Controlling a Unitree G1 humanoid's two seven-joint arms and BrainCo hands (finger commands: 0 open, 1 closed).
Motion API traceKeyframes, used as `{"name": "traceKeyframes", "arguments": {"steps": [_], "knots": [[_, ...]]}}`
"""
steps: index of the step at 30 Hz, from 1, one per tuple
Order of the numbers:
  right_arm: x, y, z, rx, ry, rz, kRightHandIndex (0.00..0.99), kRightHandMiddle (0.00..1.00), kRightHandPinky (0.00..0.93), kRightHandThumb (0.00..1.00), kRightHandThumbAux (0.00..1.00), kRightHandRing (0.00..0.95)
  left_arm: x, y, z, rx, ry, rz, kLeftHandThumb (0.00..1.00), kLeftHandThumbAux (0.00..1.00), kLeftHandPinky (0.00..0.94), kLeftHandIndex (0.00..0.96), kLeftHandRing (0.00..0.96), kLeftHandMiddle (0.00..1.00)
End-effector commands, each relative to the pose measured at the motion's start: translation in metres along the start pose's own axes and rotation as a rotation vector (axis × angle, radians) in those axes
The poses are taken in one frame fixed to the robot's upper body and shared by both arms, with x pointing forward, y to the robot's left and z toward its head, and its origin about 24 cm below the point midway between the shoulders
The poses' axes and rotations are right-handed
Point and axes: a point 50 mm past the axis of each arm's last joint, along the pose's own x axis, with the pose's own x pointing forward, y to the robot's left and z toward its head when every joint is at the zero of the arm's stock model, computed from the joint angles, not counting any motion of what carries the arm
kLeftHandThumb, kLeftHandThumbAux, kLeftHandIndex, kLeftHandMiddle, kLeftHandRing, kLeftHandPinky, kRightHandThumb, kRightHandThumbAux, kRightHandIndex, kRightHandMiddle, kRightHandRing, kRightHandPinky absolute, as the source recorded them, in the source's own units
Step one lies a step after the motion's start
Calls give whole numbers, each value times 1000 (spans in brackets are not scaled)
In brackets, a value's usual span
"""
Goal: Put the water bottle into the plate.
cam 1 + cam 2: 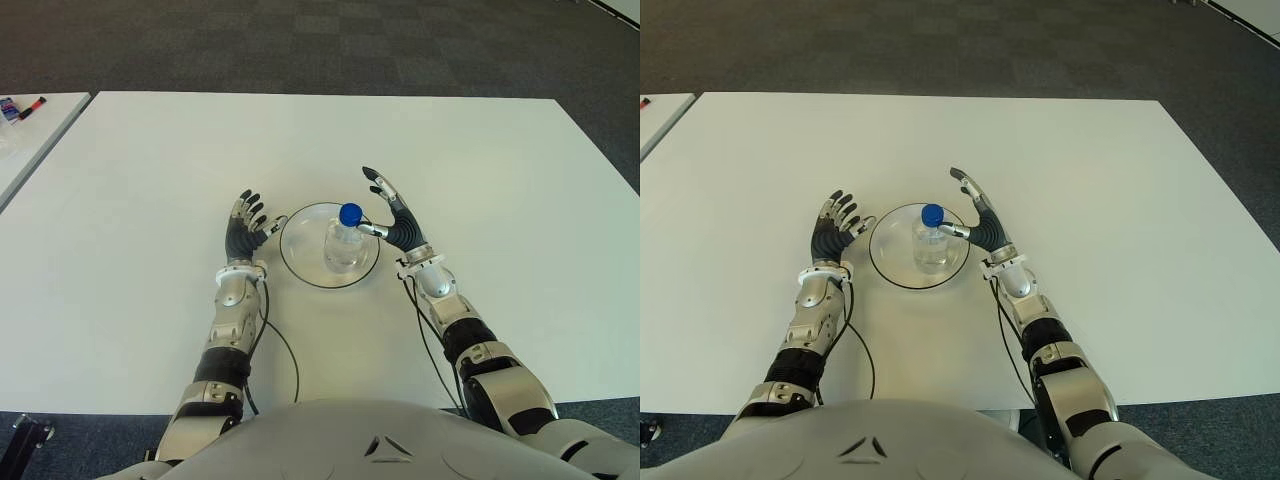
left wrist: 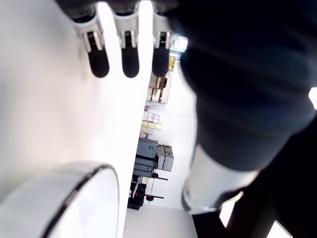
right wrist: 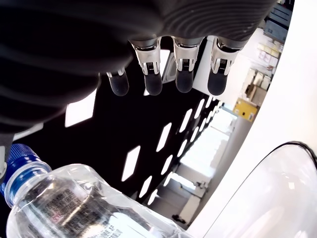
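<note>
One water bottle [image 1: 349, 243] with a blue cap [image 1: 350, 214] stands upright inside the clear plate [image 1: 300, 225], near the middle of it, on the white table [image 1: 140, 180]. Just beside the bottle, on its right, is the right hand [image 1: 392, 216]: its fingers are spread and stretched out, holding nothing, with the thumb reaching toward the bottle's neck just under the cap; whether the thumb tip touches the bottle cannot be told. The right wrist view shows the same thing from close by, four straight fingertips [image 3: 182, 82] held apart and the bottle clear of them. On the other side of the plate, just beside its left rim, is the left hand [image 1: 246, 222], also open, with its fingers loosely extended and nothing in them; the left wrist view shows three straight fingertips [image 2: 130, 63] above the table and part of the plate's rim [image 2: 99, 173] nearby. Far off at the left edge, a second white table [image 1: 40, 125] carries a few small objects [image 1: 20, 107], too small to make out.
</note>
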Motion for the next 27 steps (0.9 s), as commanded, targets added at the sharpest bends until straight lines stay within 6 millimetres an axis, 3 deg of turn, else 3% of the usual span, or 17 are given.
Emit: {"name": "traceKeyframes", "arguments": {"steps": [1,7,17,27], "knots": [[-2,-2,-3,36,32,-12,0,0,0,67,420,0,-1,-15,-5,-41,25,-18,0,935,179,127,145,148],[-3,-14,-7,95,70,-32,0,0,0,66,469,0,-1,-15,-5,-43,24,-12,0,941,180,130,147,152],[-1,-16,-7,189,73,-69,0,0,0,45,567,0,-1,-14,-5,-44,21,-10,0,954,183,129,151,157],[0,-18,-8,237,73,-116,0,0,0,61,561,0,-1,-14,-4,-49,22,-11,0,961,184,131,154,159]]}}
